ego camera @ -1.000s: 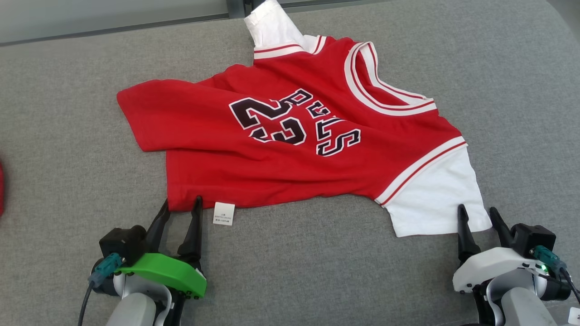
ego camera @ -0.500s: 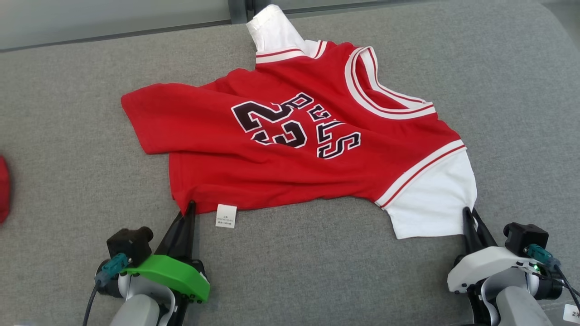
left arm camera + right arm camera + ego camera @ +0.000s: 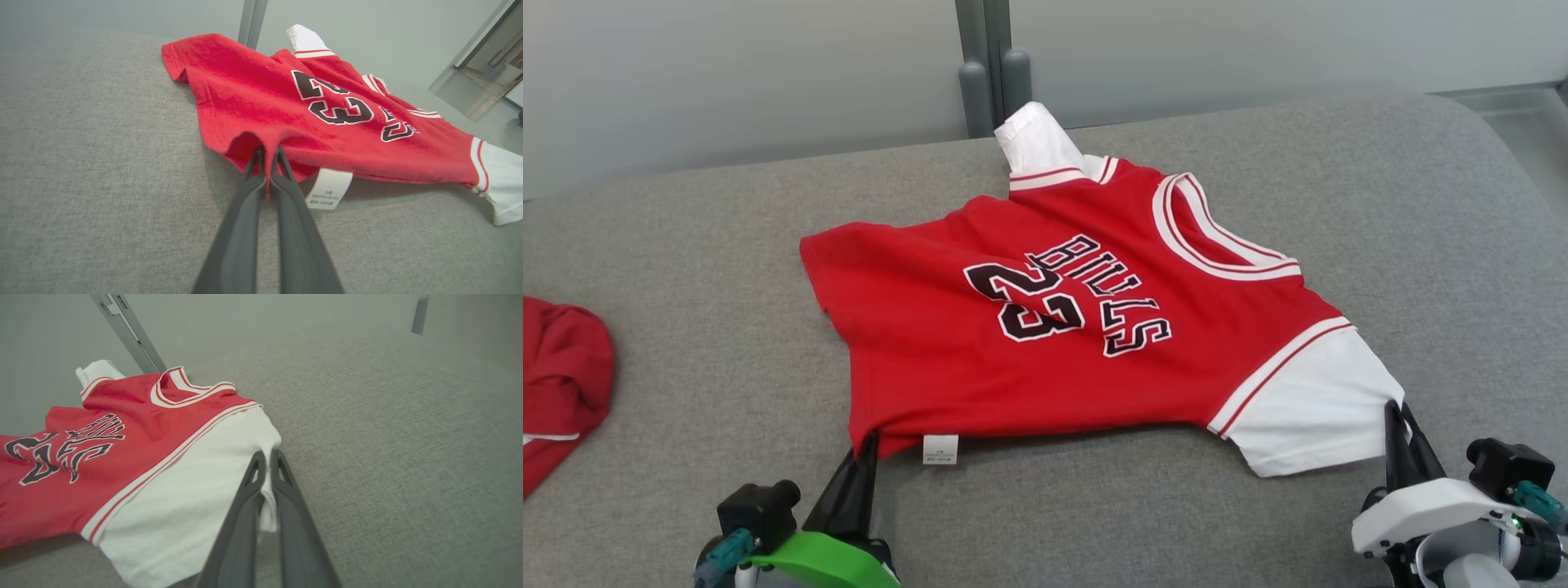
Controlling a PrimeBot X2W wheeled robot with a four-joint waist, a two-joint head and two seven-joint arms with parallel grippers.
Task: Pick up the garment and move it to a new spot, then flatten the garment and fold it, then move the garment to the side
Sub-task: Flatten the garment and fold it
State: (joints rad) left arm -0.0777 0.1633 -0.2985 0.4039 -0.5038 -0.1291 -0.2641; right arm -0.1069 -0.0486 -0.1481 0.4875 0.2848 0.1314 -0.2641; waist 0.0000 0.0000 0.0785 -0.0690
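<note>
The garment (image 3: pixel 1045 343), a red jersey, lies spread across the centre of the head view on a grey cushion (image 3: pixel 686 245). Printed side is up, with "BULLS" and "23" in black-and-white lettering mid-frame. The neck opening with white-and-red trim is upper right of centre. The lower-right sleeve (image 3: pixel 1311 412) is white. The top sleeve (image 3: pixel 1033 139), also white, pokes up at top centre toward a grey post (image 3: pixel 984 73) in front of the pale wall. The cloth has shallow wrinkles and is not fully flat. The edge along the bottom of the frame is raised a little, with shadow under it.

At lower left of the head view is the left gripper (image 3: pixel 870 445), with a green housing. It is closed tight, clamped on the garment's red bottom corner. In the left wrist view both dark fingers (image 3: pixel 241 220) pinch a raised fold of red hem at frame centre. A white care label (image 3: pixel 940 449) hangs from the hem just right of that grip.

At lower right is the right gripper (image 3: pixel 1395 411), with a white housing. It is closed too, clamped on the outer edge of the lower-right sleeve. In the right wrist view white cloth is caught between the fingertips at frame centre, and a bit hangs below the pinch.

A second red cloth (image 3: pixel 560 367) is bunched at the left edge of the head view, well apart from the garment.
</note>
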